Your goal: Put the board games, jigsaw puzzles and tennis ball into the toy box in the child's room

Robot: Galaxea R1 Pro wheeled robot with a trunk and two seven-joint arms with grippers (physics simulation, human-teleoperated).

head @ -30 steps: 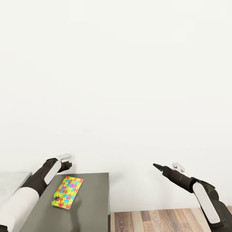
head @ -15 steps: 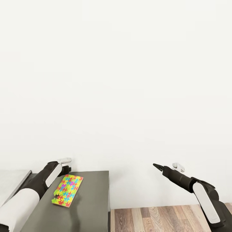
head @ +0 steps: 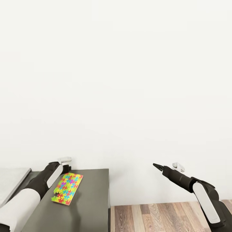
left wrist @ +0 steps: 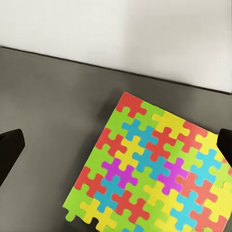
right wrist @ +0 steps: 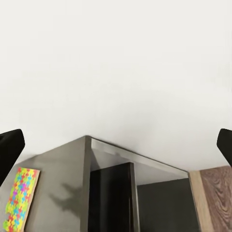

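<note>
A puzzle [head: 67, 188] lies flat on a dark-grey table [head: 87, 206] by the white wall [head: 129, 80], its many-coloured interlocking pieces bearing no writing. The left gripper [left wrist: 116, 145] hovers just above it, jaws wide apart, fingertips cut off at the wrist picture's edges. The right gripper [right wrist: 116, 142] hangs over the wood floor [head: 161, 216] well to the right, jaws also apart. A pale surface [head: 11, 180] at far left is cropped.

Domestic room interior, indicated by a plain white wall [head: 116, 80], wood-plank floor [head: 154, 217], a dark-grey worktop [head: 87, 206] and a multicoloured jigsaw puzzle [head: 67, 192] near the middle of its rear edge.
</note>
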